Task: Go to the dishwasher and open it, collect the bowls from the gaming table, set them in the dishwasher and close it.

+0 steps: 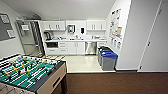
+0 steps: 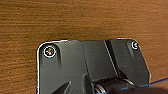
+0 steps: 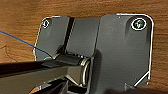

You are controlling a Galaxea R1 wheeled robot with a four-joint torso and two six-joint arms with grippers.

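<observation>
The dishwasher (image 1: 90, 48) has a stainless steel front and stands shut in the white cabinet row of the kitchenette, far ahead and slightly right of centre. The bowls are out of view; the gaming table is at the lower left. Both wrist views look down past the robot's dark plate (image 2: 75, 67) (image 3: 117, 52) onto the brown wood-pattern floor (image 2: 75, 20) (image 3: 22, 15).
A foosball table (image 1: 27, 72) with a green field and rods stands close at the lower left. Grey bins (image 1: 108, 60) with blue and green lids line the right wall before the kitchenette. A pale floor (image 1: 80, 63) leads to the cabinets; a white wall corner (image 1: 130, 50) juts in at the right.
</observation>
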